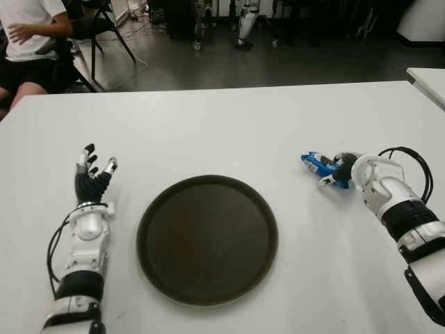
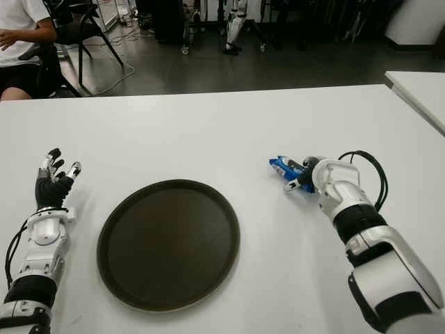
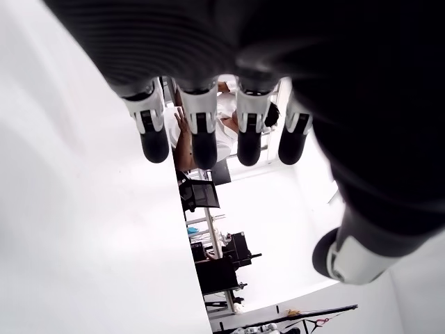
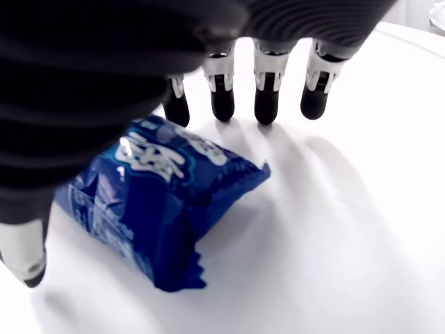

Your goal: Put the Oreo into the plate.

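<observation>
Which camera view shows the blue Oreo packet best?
The right wrist view: the Oreo packet shows large under the right robot hand, fingers spread. Both eye views show it small, right of the plate. The left wrist view misses it.

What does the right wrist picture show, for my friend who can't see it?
A blue Oreo packet lies on the white table right under the robot's right hand. Its fingers reach past the packet, spread out and not closed on it.

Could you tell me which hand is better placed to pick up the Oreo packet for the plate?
The right hand. It is already at the blue Oreo packet, fingers open over it on the table, right of the plate. The left hand shows open on the plate's far side.
</observation>
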{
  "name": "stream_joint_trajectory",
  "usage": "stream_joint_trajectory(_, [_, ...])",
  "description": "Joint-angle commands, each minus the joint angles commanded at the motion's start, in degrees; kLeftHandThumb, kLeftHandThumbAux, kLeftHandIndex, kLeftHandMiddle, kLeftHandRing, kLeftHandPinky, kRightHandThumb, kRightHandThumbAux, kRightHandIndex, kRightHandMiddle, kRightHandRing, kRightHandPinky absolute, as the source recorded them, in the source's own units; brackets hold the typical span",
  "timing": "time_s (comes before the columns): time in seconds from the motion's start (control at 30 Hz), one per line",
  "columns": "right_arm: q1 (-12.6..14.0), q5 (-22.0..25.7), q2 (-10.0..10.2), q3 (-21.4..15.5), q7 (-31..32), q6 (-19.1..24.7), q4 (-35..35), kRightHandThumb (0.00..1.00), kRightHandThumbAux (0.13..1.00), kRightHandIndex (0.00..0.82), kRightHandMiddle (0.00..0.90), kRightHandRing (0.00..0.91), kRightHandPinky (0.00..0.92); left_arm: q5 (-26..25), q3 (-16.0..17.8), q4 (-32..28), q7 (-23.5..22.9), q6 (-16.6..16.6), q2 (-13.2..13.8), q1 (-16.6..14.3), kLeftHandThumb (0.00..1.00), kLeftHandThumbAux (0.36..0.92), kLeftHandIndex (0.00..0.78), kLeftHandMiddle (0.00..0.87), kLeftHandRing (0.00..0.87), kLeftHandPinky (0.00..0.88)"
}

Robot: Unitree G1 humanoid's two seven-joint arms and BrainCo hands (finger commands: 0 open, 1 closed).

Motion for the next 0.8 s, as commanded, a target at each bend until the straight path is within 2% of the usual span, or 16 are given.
stream_joint_trajectory(0.3, [0.8, 0.7, 0.4, -0.6, -0.7, -0.1, -0.8, 0.0, 0.517, 0.066, 0.112, 0.096, 0.107, 0.8, -0.4, -0.3, 0.7, 0.1, 0.2, 0.1, 0.246, 0.636, 0.058, 0.084, 0.052, 0.021])
stream_joint_trajectory(0.8, [2.3, 0.4, 0.7, -1.8, -2.3, 3.1, -4.7, 0.0, 0.52, 0.052, 0.09, 0.071, 0.091, 0.6, 0.0, 0.5, 0.4, 0.3, 0.3, -0.3, 0.266, 0.642, 0.057, 0.08, 0.048, 0.016])
